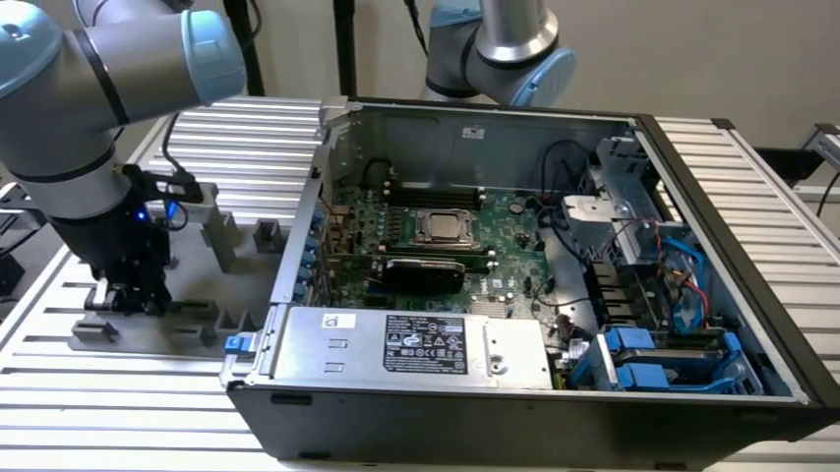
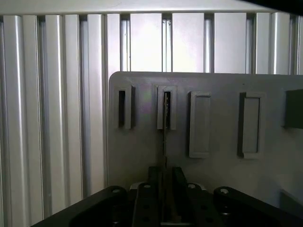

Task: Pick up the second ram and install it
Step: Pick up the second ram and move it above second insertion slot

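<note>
The second ram stands on edge as a thin dark line, its far end in a slot of the grey holder plate. My gripper straddles its near end, one black finger close on each side, not yet shut on the stick. In the exterior view the gripper points down onto the holder plate at the exterior view's left, beside the computer case. The motherboard lies inside the open case, with its black memory slots along the far edge.
Grey holder blocks rise from the plate near the gripper. The grey case wall stands between plate and motherboard. A silver power supply fills the case's near side. A second arm hangs behind the case. Ribbed aluminium table surrounds the plate.
</note>
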Tool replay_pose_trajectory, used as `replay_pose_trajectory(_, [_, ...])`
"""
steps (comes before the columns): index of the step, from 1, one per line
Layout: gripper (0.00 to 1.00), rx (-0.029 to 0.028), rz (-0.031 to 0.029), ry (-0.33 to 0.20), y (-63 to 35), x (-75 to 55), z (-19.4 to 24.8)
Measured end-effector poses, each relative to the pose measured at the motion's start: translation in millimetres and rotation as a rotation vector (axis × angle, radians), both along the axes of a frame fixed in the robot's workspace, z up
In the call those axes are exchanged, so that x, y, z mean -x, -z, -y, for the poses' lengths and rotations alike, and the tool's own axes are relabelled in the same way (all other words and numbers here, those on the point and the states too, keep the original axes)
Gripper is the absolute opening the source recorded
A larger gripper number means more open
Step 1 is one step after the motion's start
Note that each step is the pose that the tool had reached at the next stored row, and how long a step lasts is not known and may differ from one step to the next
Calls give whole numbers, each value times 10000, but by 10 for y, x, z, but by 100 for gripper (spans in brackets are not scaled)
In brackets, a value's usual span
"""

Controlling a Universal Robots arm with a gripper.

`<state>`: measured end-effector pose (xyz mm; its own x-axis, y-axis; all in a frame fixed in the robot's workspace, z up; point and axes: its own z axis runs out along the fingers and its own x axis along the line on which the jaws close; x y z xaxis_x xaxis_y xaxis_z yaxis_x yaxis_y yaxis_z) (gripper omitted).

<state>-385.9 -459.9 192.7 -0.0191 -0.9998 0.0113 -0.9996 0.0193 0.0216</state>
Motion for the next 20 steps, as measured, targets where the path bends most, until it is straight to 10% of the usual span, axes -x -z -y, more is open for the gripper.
replay_pose_trajectory(20, [14,0,-29,0,7,-12,0])
